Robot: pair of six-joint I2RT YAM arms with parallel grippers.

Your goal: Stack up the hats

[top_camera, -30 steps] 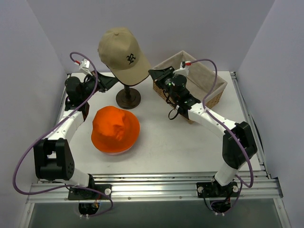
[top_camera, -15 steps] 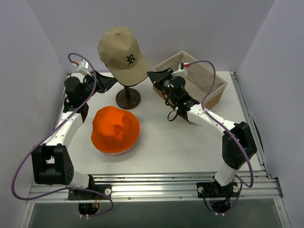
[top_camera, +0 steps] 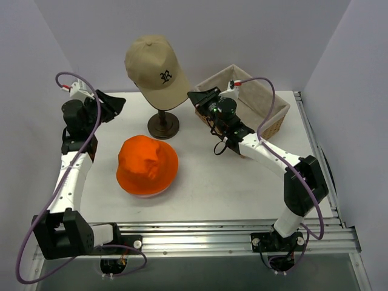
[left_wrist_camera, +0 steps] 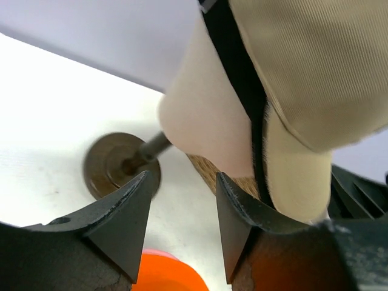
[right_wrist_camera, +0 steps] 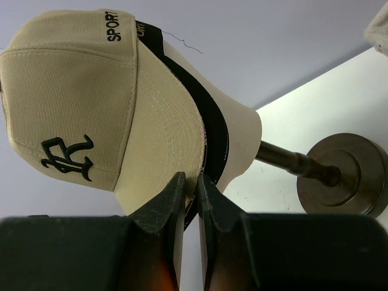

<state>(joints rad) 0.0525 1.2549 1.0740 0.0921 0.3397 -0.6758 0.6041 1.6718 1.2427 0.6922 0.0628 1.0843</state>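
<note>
The tan baseball cap [top_camera: 154, 66] sits on the mannequin head, over a black cap that shows as a dark band [right_wrist_camera: 215, 121] under its brim. My right gripper [top_camera: 193, 97] is shut on the edge of the tan cap's brim [right_wrist_camera: 151, 157], its fingertips [right_wrist_camera: 191, 179] almost together. My left gripper [top_camera: 116, 104] is open and empty, left of the stand; in the left wrist view [left_wrist_camera: 182, 177] it faces the stand. The orange bucket hat [top_camera: 147, 165] lies on the table over the pale pink hat, of which a thin rim shows [left_wrist_camera: 154, 251].
The cream mannequin head [right_wrist_camera: 242, 139] stands on a dark rod with a round base [top_camera: 163, 125]. The wicker basket [top_camera: 267, 100] stands at the back right, just behind my right arm. Grey walls close the back and both sides.
My left arm has pulled back to the left, away from the mannequin head and cap. My right gripper has stayed at the tan cap's brim.
</note>
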